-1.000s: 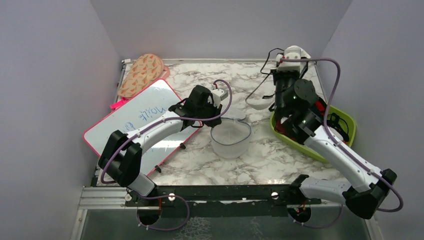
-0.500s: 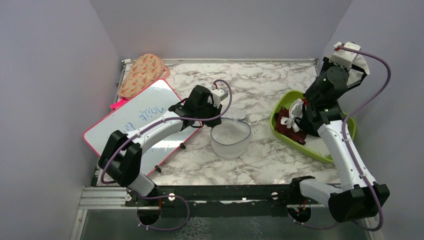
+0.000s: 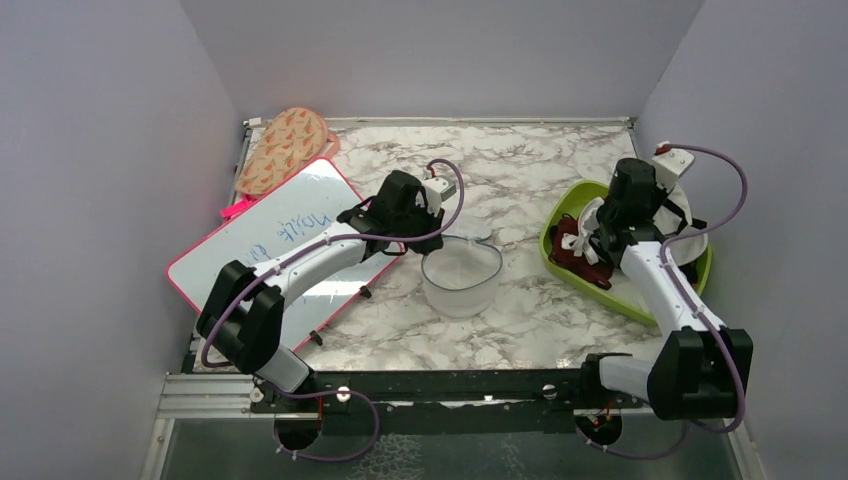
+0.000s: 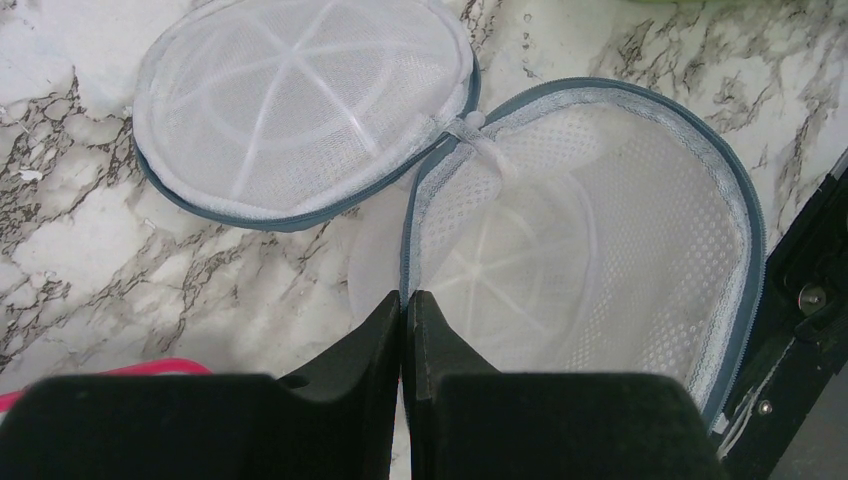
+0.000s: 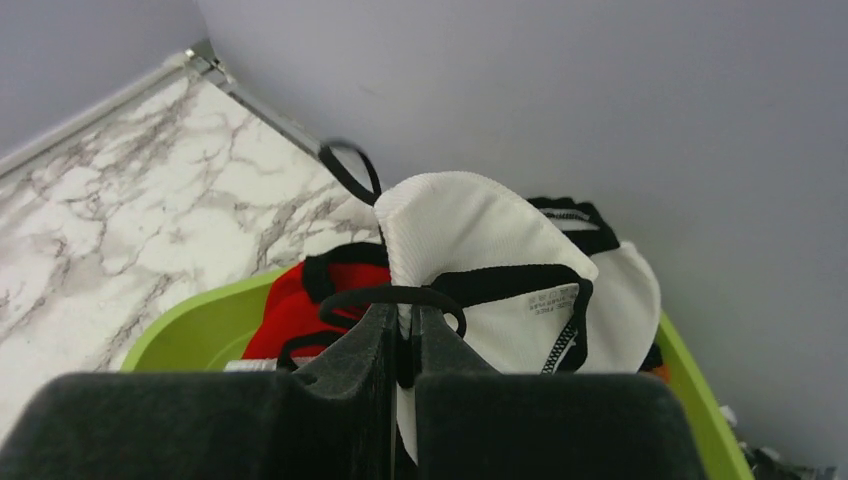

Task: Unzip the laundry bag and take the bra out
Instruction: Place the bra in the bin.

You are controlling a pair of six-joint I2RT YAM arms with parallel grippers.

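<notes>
The laundry bag [image 3: 462,275] stands unzipped mid-table, its mesh lid [image 4: 300,100] flipped back. Its inside [image 4: 600,250] shows only white mesh. My left gripper [image 3: 430,240] is shut on the bag's grey zipper rim, as the left wrist view [image 4: 405,296] shows. My right gripper [image 3: 672,200] is shut on the bra [image 5: 480,250], a soft white-faced cup with black trim and straps. It holds the bra above the far right of the lime-green tray [image 3: 700,268], close to the right wall.
The tray [image 5: 190,335] holds a dark red cloth [image 3: 575,255] and a white cloth [image 3: 595,215]. A pink-framed whiteboard [image 3: 270,235] lies at the left under my left arm. A patterned pad [image 3: 285,150] and a pink marker [image 3: 235,208] lie at the back left.
My right arm has swung with the bra from the back right of the table further to the right, then come down over the tray. The left arm and the bag have not moved.
</notes>
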